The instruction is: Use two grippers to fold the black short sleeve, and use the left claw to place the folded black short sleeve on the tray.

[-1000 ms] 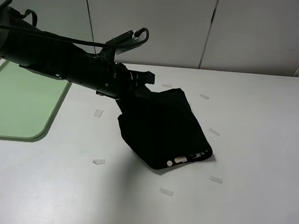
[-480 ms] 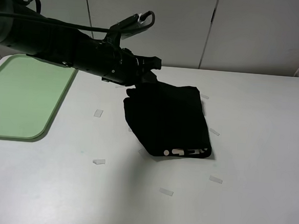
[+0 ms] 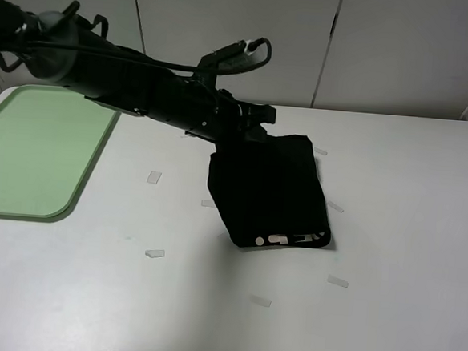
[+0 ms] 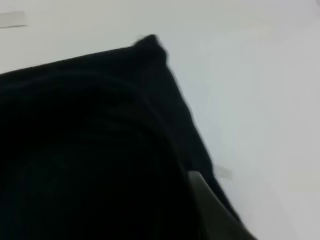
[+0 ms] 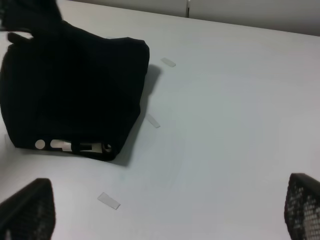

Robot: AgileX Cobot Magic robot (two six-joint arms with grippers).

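Folding stage, judged complete. I see the shirt (image 3: 273,194) as a compact black bundle, several layers thick, with its pale lettering along one edge. It sits on the white table (image 3: 89,294), well apart from the green tray (image 3: 26,161) and wholly outside its rim. My left claw (image 3: 251,135) is clamped on the shirt corner nearest the tray, and black cloth fills its wrist view. The lettered edge, at the front, rests on the table. My right gripper (image 5: 164,212) hangs with its jaws spread wide and nothing between them, on the side of the shirt away from the tray. Left to do, in my judgement: carry the bundle over to the tray, set it down inside the rim, and let go.
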